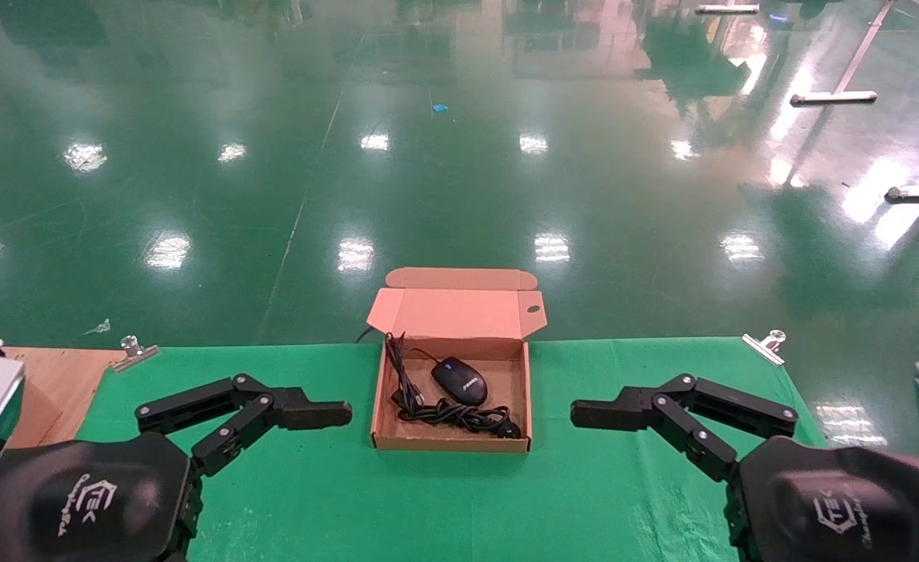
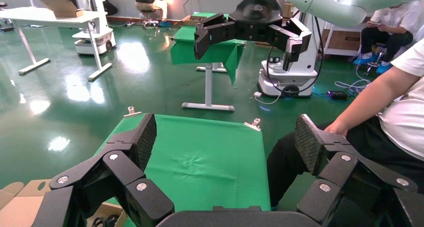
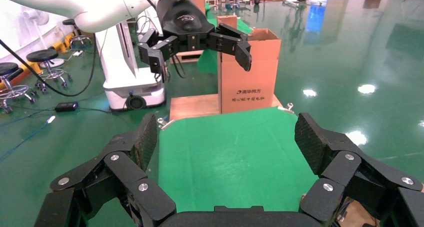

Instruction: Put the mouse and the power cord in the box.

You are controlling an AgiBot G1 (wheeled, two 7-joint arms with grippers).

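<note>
The box (image 1: 390,406) stands open at the middle of the table's far edge, its lid (image 1: 456,311) tilted back. Inside lies the black mouse (image 1: 459,380), its thin cable running to the box's left side. The power cord (image 1: 459,416) lies bundled along the front wall, in front of the mouse. My left gripper (image 1: 326,415) hovers left of the box, pointing at it, open and empty (image 2: 227,137). My right gripper (image 1: 592,414) mirrors it on the right, also open and empty (image 3: 227,137). Neither touches the box.
A green cloth (image 1: 459,499) covers the table, held by binder clips (image 1: 135,351) (image 1: 767,346) at the far corners. A wooden board (image 1: 61,375) and a tall carton (image 3: 250,69) lie off the left end. A seated person (image 2: 380,102) is beyond the right end.
</note>
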